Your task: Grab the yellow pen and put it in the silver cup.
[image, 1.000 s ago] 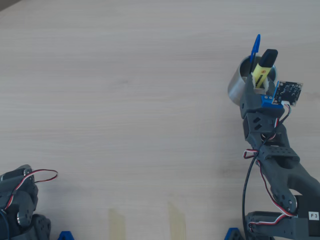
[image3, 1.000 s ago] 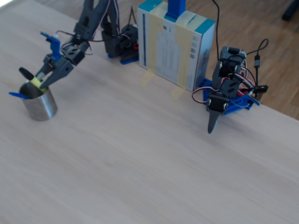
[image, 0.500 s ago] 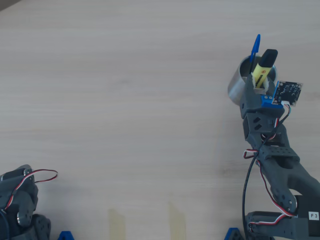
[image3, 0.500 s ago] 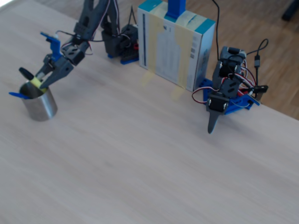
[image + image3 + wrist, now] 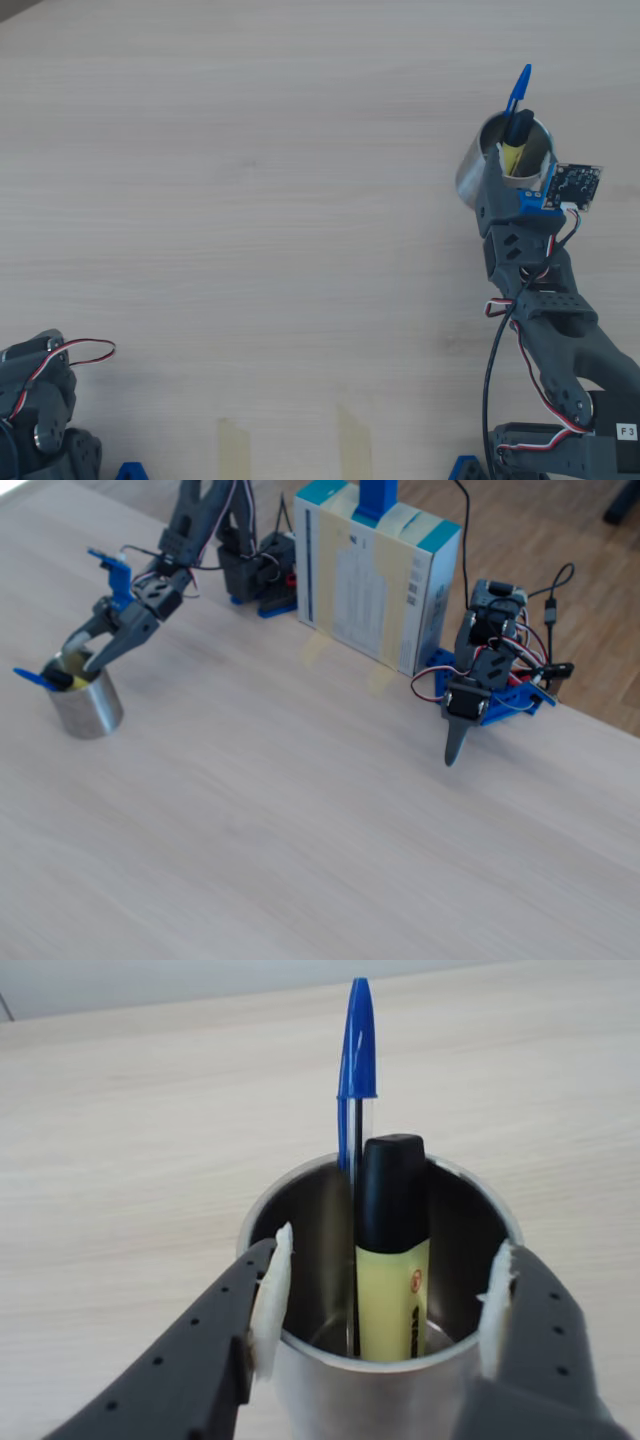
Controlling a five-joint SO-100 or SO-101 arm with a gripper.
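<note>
The yellow pen (image 5: 393, 1305), black cap up, stands inside the silver cup (image 5: 372, 1400), leaning on its far wall beside a thin blue ballpoint (image 5: 357, 1050). My gripper (image 5: 385, 1305) is open just above the rim. Its white pads (image 5: 272, 1295) straddle the cup's mouth and touch nothing. From overhead the yellow pen (image 5: 513, 152) shows inside the cup (image 5: 472, 175) at the far right, with the gripper (image 5: 522, 172) over the near rim. In the fixed view the cup (image 5: 88, 705) stands at the left, and the gripper (image 5: 82, 652) hangs over it.
A second, idle arm (image 5: 480, 680) sits at the right of the fixed view, its gripper pointing down. A white and teal box (image 5: 375, 580) stands at the table's back edge. Overhead, another arm's base (image 5: 35, 400) shows at bottom left and tape strips (image 5: 233, 450) lie near the front.
The gripper has opened and let go of the yellow pen, which has dropped from its tilted held pose into the cup. The blue ballpoint shifted slightly.
</note>
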